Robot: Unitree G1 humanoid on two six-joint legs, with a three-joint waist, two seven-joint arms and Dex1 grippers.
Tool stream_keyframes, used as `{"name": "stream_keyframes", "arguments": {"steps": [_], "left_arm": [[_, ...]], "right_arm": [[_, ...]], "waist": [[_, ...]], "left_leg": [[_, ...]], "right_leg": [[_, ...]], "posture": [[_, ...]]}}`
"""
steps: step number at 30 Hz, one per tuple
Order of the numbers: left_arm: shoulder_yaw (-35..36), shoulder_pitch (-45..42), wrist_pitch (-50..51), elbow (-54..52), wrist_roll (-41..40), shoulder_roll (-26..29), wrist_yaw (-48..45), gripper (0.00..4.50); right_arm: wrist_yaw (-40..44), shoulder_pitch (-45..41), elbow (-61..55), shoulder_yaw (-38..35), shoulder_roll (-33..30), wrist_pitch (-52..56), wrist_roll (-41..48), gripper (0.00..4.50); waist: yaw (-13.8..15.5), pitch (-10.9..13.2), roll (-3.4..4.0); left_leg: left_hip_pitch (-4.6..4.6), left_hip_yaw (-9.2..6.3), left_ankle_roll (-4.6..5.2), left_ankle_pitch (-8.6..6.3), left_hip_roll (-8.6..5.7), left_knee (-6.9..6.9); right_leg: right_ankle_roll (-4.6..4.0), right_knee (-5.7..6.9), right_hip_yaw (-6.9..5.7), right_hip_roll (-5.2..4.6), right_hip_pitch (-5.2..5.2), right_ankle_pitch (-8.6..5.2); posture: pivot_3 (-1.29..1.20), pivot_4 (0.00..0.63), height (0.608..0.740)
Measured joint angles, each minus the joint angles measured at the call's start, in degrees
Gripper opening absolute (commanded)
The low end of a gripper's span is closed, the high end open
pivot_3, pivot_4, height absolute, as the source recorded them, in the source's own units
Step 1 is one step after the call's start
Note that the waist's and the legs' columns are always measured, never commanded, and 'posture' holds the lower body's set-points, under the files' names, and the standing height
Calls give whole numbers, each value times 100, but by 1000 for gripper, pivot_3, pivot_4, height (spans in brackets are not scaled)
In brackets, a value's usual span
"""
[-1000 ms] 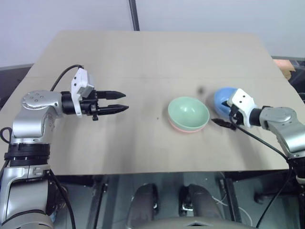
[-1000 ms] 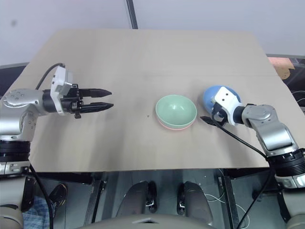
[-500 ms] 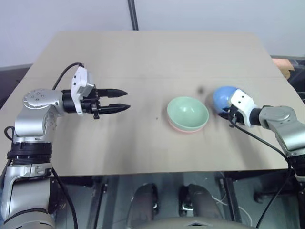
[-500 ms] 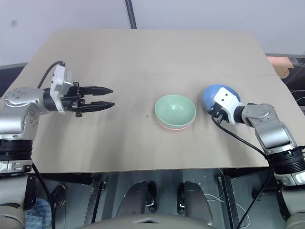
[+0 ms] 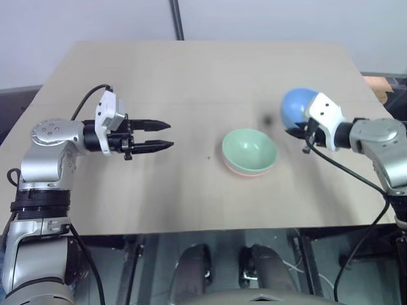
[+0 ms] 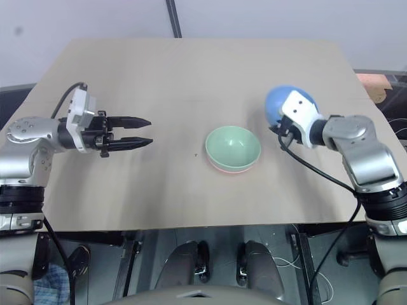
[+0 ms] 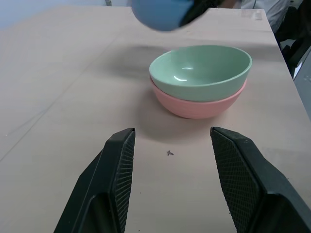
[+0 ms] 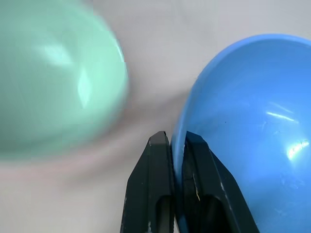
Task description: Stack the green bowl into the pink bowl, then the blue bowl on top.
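The blue bowl (image 6: 282,103) is looking light, stiff and glossy, so likely slippery; its thin rim is the sensible place to take it; the right pincer (image 8: 172,145) is clamping that rim with its 2 fingers closed on the wall. The green bowl (image 5: 250,150) is already sitting nested in the pink bowl (image 7: 197,104) on the table (image 5: 203,82). The left pincer (image 5: 164,135) is hovering half open, holding nothing. Compared with 1 second ago, the blue bowl is now lifted off the table and carried nearer the stack.
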Motion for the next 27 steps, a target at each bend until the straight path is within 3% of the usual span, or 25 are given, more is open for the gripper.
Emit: {"name": "stream_keyframes", "arguments": {"steps": [7, 13, 14, 15, 18, 27], "left_arm": [[-11, -74, -87, 165, 66, -9, -57, 2595], [-178, -184, -261, 245, 194, -33, -131, 2595], [-204, -198, -286, 277, 222, -56, -133, 2595], [-218, -215, -289, 299, 228, -77, -134, 2595], [-224, -227, -293, 339, 231, -92, -138, 2595], [-232, -280, -351, 396, 281, -130, -178, 2595]], "right_arm": [[545, -310, -1307, 232, -83, 596, 783, 36], [626, -453, -1621, 488, -208, 871, 863, 36], [624, -516, -1678, 514, -209, 877, 866, 856], [618, -575, -1690, 523, -209, 892, 870, 949], [584, -649, -1733, 523, -206, 957, 898, 2078], [506, -556, -1704, 352, -449, 1018, 1027, 2078]], "waist": [[14, 0, -1], [9, 0, -1], [7, 0, -1], [8, 0, -1], [5, 0, -2], [19, 0, -2]], "left_leg": [[-16, -6, 1, -1, -2, 0], [-31, -6, 1, 0, -3, 3], [-47, -6, 0, 0, -3, 8], [-58, -6, 0, 1, -2, 14], [-75, -2, -1, 1, -3, 33], [-75, -5, 1, 0, -1, 48]], "right_leg": [[0, -10, -8, -3, -8, 0], [0, -2, -7, -3, -27, 0], [0, 4, -7, -2, -42, 1], [0, 9, -7, -2, -52, 1], [-1, 32, -2, -3, -72, 1], [0, 42, -3, -4, -70, 1]], "posture": [[0, 150, 740], [0, 150, 740], [0, 150, 740], [0, 150, 740], [0, 150, 740], [0, 150, 740]]}}
